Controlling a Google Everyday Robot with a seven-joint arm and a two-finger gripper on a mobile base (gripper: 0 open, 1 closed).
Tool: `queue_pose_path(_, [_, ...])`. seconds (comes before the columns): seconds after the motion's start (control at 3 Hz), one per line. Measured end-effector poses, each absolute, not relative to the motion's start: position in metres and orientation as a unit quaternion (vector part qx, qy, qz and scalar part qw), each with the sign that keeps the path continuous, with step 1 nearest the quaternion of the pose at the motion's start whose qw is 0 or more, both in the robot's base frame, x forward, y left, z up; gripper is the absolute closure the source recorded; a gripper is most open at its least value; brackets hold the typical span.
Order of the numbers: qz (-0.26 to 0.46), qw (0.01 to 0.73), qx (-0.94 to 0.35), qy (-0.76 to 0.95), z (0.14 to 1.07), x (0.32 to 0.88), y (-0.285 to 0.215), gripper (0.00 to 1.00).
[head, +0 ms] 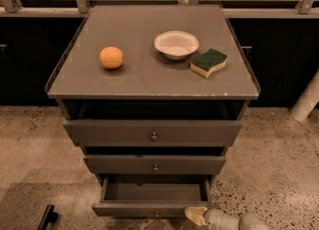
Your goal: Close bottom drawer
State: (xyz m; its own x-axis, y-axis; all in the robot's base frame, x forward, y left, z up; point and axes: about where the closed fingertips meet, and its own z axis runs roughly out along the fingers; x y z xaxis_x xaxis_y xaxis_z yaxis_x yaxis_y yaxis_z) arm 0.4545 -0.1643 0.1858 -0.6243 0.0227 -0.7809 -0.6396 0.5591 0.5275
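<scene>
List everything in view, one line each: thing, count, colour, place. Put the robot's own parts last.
cabinet: one, grey, centre of view, on the floor
orange: one, orange, left part of the cabinet top
bowl: one, white, back right of the cabinet top
sponge: one, green over yellow, right of the bowl, apart from it
top drawer: one, dark grey, just under the cabinet top
middle drawer: one, dark grey, below the top drawer
bottom drawer: one, dark grey, lowest, pulled open
floor: speckled beige, all around the cabinet
arm: one, pale grey, lower right edge
gripper: one, cream-tipped, at the bottom drawer's front right corner
</scene>
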Motion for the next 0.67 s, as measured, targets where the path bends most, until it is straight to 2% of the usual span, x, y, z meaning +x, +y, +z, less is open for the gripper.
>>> queue_pose_path(0.67, [0.414, 0.404, -0.186, 0.794, 0.1901, 0.4742, -0.1621, 1.0])
